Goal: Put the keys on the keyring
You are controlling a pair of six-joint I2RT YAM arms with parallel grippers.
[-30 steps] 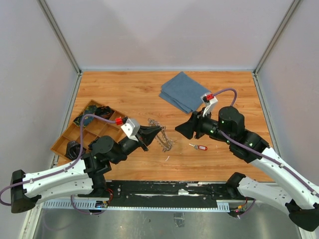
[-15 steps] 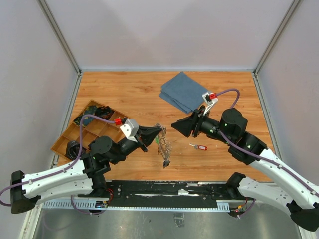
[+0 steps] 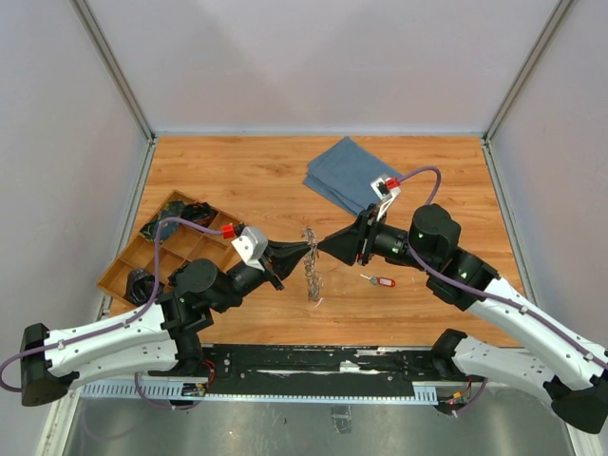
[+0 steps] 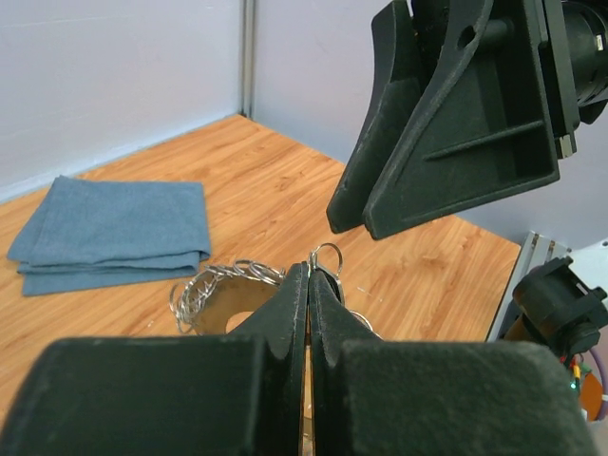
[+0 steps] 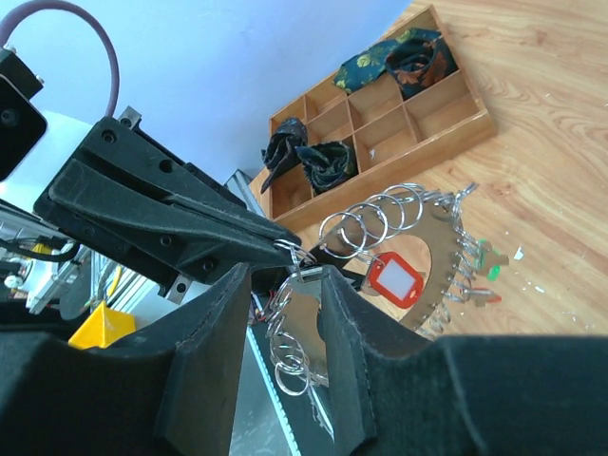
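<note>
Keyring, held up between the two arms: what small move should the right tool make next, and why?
Probably close the right tool on the small loop between its open jaws. The left tool is shut on the keyring, holding it up, and that loop sits at its tip, so a second grip there seems the natural step.

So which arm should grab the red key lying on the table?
Right, probably. The right tool is open, and the red key lies close beside that arm. The left tool is shut on the keyring, holding it up.
</note>
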